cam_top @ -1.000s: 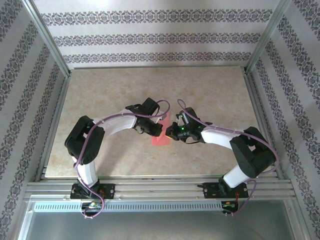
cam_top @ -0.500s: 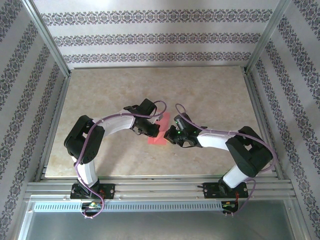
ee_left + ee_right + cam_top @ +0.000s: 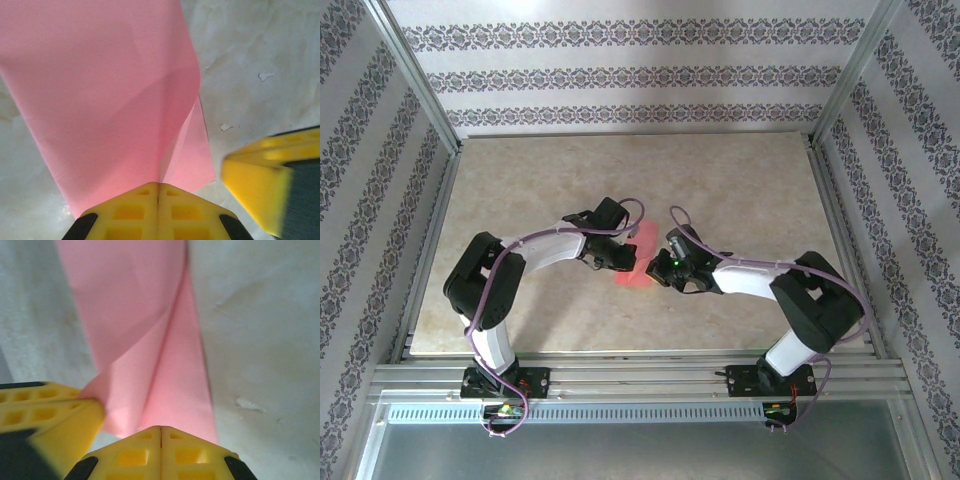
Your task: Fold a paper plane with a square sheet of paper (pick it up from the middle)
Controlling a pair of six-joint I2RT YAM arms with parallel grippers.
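Marbled tabletop (image 3: pixel 520 190) carries the pink paper (image 3: pixel 636 277), clamped by left gripper (image 3: pixel 158 185) alone.

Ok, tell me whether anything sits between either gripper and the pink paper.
Nothing visible does. The left gripper is shut directly on an edge of the pink paper, the right gripper on nothing. They come at it from opposite sides, with their fingers close beside each other.

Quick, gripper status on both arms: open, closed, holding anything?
Left gripper: closed, pinching the pink paper sheet.
Right gripper: closed, holding nothing.
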